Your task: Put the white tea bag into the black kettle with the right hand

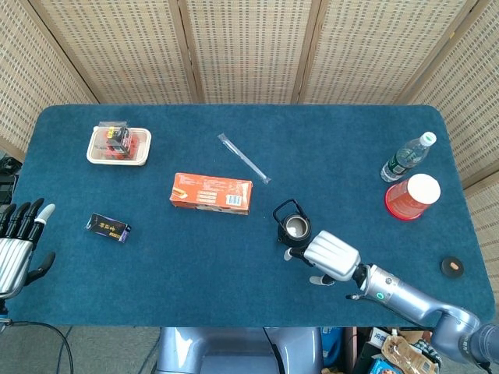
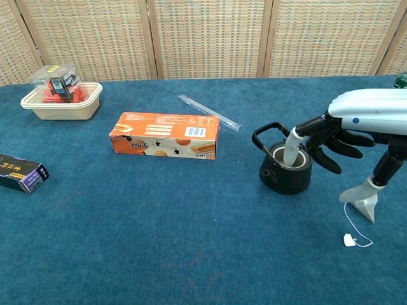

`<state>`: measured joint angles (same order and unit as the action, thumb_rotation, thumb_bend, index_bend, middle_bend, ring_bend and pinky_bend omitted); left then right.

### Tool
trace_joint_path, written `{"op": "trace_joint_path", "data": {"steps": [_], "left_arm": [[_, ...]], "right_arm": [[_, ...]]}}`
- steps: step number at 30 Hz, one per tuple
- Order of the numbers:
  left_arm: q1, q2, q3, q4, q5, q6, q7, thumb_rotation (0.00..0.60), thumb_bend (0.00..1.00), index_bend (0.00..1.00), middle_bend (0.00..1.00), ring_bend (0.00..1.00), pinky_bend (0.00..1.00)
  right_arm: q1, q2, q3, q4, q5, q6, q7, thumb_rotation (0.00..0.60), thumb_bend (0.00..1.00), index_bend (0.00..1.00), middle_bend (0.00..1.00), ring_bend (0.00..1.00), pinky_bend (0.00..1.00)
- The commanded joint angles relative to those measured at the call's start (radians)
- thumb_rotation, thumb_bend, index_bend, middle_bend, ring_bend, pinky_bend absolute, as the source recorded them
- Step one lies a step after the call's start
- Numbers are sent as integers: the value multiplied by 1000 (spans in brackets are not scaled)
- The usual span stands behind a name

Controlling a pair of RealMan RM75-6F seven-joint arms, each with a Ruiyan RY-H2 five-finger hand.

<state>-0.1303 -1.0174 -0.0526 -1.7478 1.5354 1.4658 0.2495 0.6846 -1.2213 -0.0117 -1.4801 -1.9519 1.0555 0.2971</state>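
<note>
Pyramid-shaped white tea bag (image 2: 365, 205) on felt; right hand (image 2: 331, 136) fingers (image 2: 294, 143) apart, thumb not touching it.

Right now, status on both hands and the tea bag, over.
Left hand open, idle. Right hand open over black kettle, thumb clear of white tea bag. Tea bag on table, not gripped. Nothing in the way.

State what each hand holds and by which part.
Nothing is held. The right hand hangs open over the tea bag, thumb well above it; the left hand is open.

Staged test setup: blue-clothed table (image 1: 234, 241), woven screens (image 1: 242, 47) behind.
</note>
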Motion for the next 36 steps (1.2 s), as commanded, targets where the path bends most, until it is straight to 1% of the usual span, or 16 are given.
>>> {"op": "trace_joint_path", "data": {"steps": [1,5,8,11,12,17,18,24,29,36], "left_arm": [[0,0,1,1,-1,-1,0,600,364,23,0,0,0],[-1,0,1,2,-4,-3,-1,600,365,22,0,0,0],[-3,0,1,2,-4,-3,-2,600,365,23,0,0,0],[-3,-3,3,3,-3,-5,-2,600,364,23,0,0,0],[-4,-4,4,4,-4,-7,-2,600,365,23,0,0,0],[-2,-4,7,7,-5,-4,-5,600,365,23,0,0,0],[0,-3,7,9,-6,-2,-7,600,364,23,0,0,0],[0,-7,12,13,-3,-5,-12,600,366,23,0,0,0],[-1,-9,13,17,-5,-6,-16,600,367,23,0,0,0],[-6,-14,15,21,-4,-14,-21,600,367,23,0,0,0]], "right_arm": [[8,-18,-13,19,5,-6,0,600,280,395,740,785,866],[17,-40,-32,52,-1,-10,-10,600,293,448,750,790,869],[25,-49,-45,67,-6,-13,-9,600,306,468,754,792,869],[33,-64,-60,87,-15,-20,-18,600,352,485,760,796,873],[35,-71,-64,96,-16,-21,-20,600,373,488,763,797,876],[40,-107,-85,142,-6,-23,-32,600,413,488,766,799,878],[44,-117,-95,158,-2,-37,-30,600,426,488,766,799,878],[58,-141,-122,192,4,-54,-28,600,508,488,770,800,878],[62,-157,-141,219,9,-51,-40,600,530,488,772,800,878],[61,-176,-154,252,15,-33,-74,600,530,488,773,801,878]]}}
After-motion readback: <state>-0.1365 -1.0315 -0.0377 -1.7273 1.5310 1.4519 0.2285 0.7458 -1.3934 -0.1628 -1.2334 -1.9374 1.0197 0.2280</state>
